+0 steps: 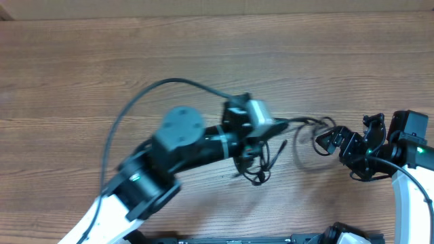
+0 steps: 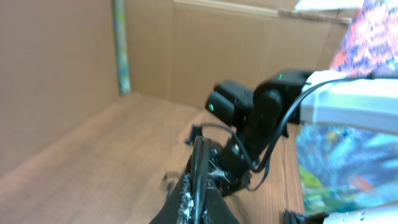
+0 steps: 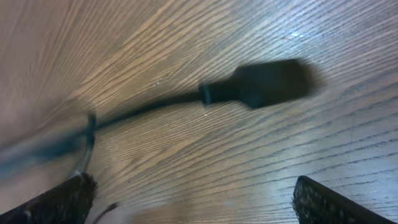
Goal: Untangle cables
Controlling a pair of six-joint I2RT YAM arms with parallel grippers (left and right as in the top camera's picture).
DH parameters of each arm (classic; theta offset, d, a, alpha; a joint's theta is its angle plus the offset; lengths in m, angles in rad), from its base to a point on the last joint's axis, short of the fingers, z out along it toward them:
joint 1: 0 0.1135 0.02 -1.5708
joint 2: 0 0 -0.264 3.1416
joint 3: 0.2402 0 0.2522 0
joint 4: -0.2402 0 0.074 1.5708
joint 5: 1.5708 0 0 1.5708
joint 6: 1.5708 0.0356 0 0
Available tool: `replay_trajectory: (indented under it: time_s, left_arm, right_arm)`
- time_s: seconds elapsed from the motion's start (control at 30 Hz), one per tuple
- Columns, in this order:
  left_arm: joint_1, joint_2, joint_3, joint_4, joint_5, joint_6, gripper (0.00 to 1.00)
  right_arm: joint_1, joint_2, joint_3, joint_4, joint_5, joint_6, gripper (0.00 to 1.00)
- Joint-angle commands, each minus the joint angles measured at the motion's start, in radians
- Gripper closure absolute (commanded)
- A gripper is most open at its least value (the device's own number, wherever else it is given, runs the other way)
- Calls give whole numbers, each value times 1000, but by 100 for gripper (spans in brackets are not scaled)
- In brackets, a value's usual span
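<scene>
- Currently the cables point(image 1: 256, 169) are not yet separated: a small bunch of thin black strands lies on the table point(image 1: 81, 68) just below the left gripper point(image 1: 261, 144).
- From the left gripper, further strands run out toward the right gripper point(image 1: 333, 142) and end in loose loops just short of it.
- Left gripper: the fingers are pressed together. In the left wrist view a black strand appears pinched between them, so this end of the cables is judged to be held.
- Right gripper: the fingers point(image 3: 62, 199) stand wide apart and hold nothing.
- A plug end point(image 3: 267, 84) lies flat on the table, ahead of the open right fingers and not touching them. Its cord leads back toward the loops.
- Done, as a judgement: one arm has a hold and some cable is drawn out away from the bunch.
- Left to do: grasp the free plug end or the loops, pull the strands apart and clear the bunch at the left gripper. Progress is judged early to middle.
</scene>
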Motion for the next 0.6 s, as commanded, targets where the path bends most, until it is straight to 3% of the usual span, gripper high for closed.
replay_trajectory:
  time_s: [0.0,0.57]
  left_arm:
    - [35,-66,11,-16,19,-24,96]
    - [40,-74,11,-103,-58,-26,96]
  right_arm:
    - [-1,1,12,4,26,8,0]
    - [-1,1,12,-63,-60,-62,0]
